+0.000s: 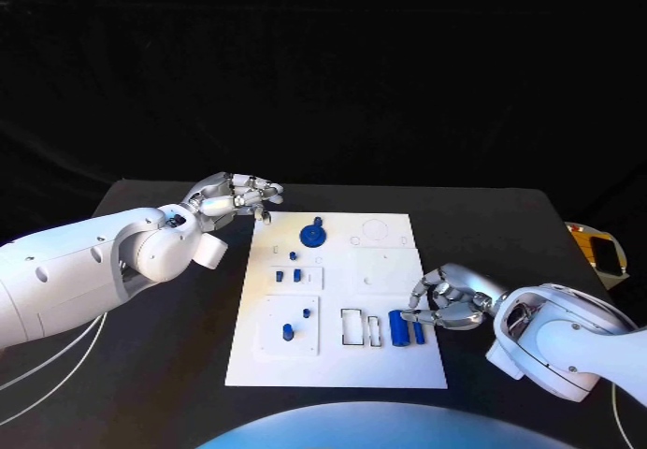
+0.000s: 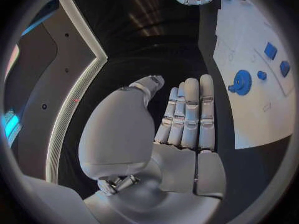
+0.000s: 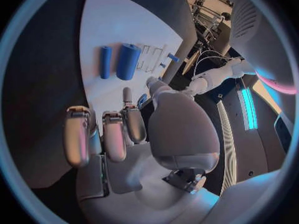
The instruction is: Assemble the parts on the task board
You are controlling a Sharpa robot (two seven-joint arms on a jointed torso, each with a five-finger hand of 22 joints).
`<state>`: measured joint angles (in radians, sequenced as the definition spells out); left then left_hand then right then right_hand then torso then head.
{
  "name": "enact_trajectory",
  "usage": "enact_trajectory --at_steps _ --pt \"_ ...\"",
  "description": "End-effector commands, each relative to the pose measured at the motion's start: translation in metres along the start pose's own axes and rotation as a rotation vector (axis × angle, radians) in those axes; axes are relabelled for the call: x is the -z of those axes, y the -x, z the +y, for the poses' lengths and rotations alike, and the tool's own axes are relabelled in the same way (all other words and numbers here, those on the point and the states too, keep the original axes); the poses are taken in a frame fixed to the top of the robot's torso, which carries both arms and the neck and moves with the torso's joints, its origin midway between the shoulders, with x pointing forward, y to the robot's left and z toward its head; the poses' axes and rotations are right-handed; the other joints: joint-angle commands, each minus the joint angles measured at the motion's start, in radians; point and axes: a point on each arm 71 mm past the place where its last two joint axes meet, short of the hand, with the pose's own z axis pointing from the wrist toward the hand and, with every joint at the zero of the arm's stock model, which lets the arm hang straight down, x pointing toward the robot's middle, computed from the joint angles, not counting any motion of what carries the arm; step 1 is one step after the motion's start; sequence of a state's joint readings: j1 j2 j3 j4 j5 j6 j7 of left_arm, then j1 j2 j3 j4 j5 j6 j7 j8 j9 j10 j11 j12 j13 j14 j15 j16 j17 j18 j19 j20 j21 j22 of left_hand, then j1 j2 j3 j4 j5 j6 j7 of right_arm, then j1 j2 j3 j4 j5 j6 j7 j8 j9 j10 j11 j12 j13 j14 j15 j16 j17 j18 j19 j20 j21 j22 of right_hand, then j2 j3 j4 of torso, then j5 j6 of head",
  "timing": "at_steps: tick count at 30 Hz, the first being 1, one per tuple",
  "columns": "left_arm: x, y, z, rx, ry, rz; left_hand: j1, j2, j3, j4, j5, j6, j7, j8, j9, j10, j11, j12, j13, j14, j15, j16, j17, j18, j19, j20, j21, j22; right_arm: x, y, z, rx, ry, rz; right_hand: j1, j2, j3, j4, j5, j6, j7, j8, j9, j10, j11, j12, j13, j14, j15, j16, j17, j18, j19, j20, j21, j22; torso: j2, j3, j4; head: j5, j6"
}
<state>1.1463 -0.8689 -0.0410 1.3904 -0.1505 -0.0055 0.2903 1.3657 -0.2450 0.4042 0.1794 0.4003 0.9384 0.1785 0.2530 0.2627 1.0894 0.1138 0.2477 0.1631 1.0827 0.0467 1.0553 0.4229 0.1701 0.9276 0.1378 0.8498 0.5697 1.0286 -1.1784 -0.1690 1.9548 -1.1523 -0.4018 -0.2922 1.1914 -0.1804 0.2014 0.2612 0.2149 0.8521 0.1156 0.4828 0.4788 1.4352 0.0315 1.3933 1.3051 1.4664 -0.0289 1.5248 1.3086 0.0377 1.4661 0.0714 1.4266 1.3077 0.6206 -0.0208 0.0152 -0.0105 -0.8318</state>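
My right hand (image 1: 442, 301) hovers at the right edge of the task board (image 1: 337, 369), fingers curled loosely inward with nothing in them that I can make out. Just ahead of my fingertips lie the thick blue cylinder (image 1: 399, 327) and the thin blue peg (image 1: 418, 333), flat and side by side near the board's lower right. In the right wrist view the same pair lies just beyond my fingers (image 3: 115, 134), apart from them. I judge the step in hand is to pick one of them up, likely the thick cylinder. To do it well I should spread my fingers first, come down across its width, and pinch it at mid-length so it won't roll into the peg beside it. My left hand (image 1: 232, 198) waits off the board's far left corner over the black worktop (image 1: 189, 374), fingers straight and together, holding nothing
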Motion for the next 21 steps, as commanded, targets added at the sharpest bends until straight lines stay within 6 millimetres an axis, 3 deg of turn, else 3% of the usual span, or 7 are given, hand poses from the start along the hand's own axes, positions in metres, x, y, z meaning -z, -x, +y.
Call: enact_trajectory --at_steps 1,8,21 --pt "-0.001 -0.005 -0.001 0.014 -0.014 0.034 -0.005 0.006 -0.003 -0.001 -0.002 -0.006 0.0 0.002 -0.001 -0.006 0.0 0.006 0.001 -0.005 -0.003 -0.001 0.001 0.013 0.001 0.006 -0.003 -0.001 -0.001 -0.004 -0.002 0.076 -0.03 0.006 0.016 0.002 -0.016 0.011 0.002 0.002 -0.007 0.01 0.004 0.023 -0.002 0.034 0.083 0.081 -0.011 0.008 0.134 -0.011 0.064 -0.006 0.013 0.227 0.0 -0.0004 0.0003 -0.001 -0.004" --pt "-0.001 -0.005 0.0 0.014 -0.012 0.035 -0.004 0.006 -0.003 -0.001 -0.002 -0.006 0.0 0.002 -0.001 -0.006 0.0 0.006 0.001 -0.005 -0.003 -0.001 0.001 0.013 0.001 0.006 -0.003 -0.001 -0.003 -0.014 -0.004 0.118 -0.048 0.029 0.017 0.005 -0.038 0.025 -0.008 0.012 -0.01 0.02 0.008 0.02 -0.004 0.035 0.084 0.082 -0.012 0.011 0.142 -0.012 0.066 -0.008 0.018 0.228 0.001 0.0012 -0.0006 0.013 -0.006" --pt "-0.001 -0.005 0.0 0.014 -0.01 0.036 -0.004 0.006 -0.004 0.0 -0.001 -0.006 0.0 0.002 -0.001 -0.007 0.0 0.007 0.001 -0.005 -0.003 0.0 0.002 0.013 0.002 0.006 -0.004 -0.002 -0.011 -0.026 0.002 0.142 -0.04 0.035 0.001 0.011 -0.067 0.03 -0.024 0.016 -0.013 0.029 0.013 0.017 -0.007 0.032 0.083 0.082 -0.014 0.012 0.143 -0.011 0.065 -0.009 0.017 0.228 0.0 0.0001 0.0 0.013 -0.008"
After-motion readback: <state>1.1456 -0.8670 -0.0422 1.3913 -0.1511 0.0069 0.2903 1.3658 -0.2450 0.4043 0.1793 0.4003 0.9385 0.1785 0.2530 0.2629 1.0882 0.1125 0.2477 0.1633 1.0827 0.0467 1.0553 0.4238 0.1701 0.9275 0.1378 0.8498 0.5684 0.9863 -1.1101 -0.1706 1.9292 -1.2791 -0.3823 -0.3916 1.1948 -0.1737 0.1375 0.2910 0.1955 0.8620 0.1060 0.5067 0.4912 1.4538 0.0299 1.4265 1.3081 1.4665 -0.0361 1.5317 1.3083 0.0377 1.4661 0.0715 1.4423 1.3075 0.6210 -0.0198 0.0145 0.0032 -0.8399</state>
